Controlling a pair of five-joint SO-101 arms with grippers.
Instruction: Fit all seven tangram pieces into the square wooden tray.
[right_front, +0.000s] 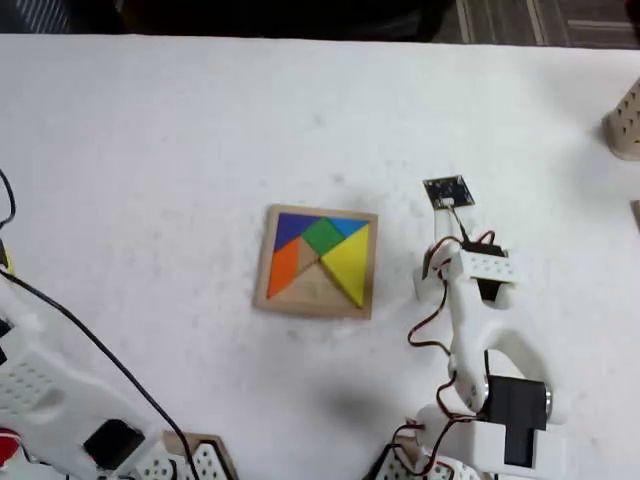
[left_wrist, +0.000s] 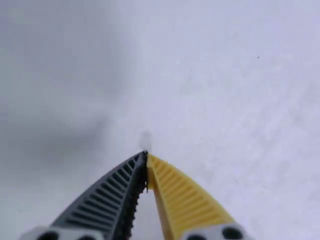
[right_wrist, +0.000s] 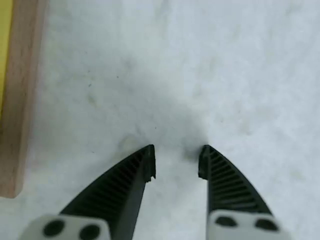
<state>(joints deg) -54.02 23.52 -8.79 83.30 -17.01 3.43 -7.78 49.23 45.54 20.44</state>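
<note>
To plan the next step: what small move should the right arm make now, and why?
Probably draw the right gripper back from the tray: it hangs open over the table beside its rim, and the coloured pieces already lie inside.

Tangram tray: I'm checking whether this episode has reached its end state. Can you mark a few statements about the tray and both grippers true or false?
1. The yellow piece lies inside the wooden tray. True.
2. The orange piece lies on the table outside the tray. False: it sits in the tray, along its left side in the high view.
3. The right gripper is holding a tangram piece. False: its fingers are apart with nothing between them, over the table beside the tray's rim.
4. The left gripper is shut. True: its fingertips meet and hold nothing.
</note>
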